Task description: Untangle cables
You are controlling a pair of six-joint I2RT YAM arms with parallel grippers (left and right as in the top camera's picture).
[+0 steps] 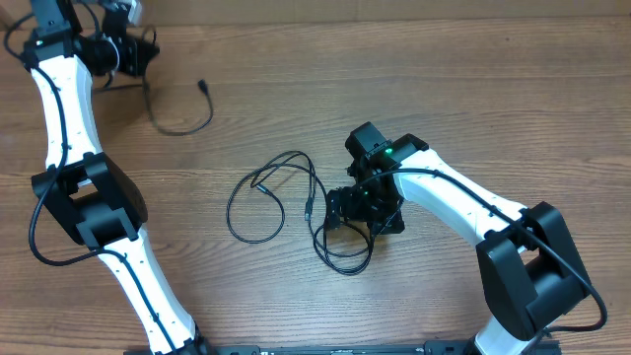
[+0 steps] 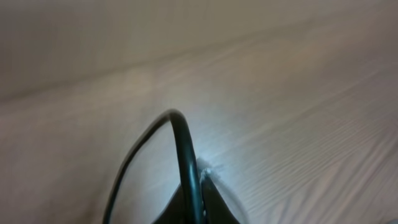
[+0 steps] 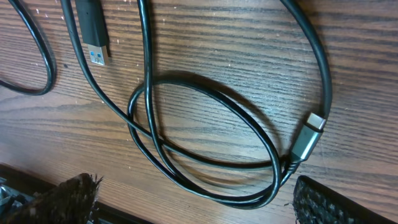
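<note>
Hidden: my left gripper sits at the overhead frame's top-left corner, far up-left of the tangle, and its jaws are lost there among arm wiring.
Left grip: my left wrist view is blurred and cut off low, yet it shows the jaws pinched closed on a single cable that arcs up out of them.
Single cable's run: only overhead shows it trailing towards the tangle and ending in a free plug, well apart from the tangle.
Right tool: my right gripper hovers over the tangle's right loop, jaws spread wide, holding nothing; only the tips of its pads show.
Close detail: my right wrist view alone shows a USB-A plug and a silver USB-C plug among overlapping loops.
Room: bare table lies open up-right and left of the tangle.
</note>
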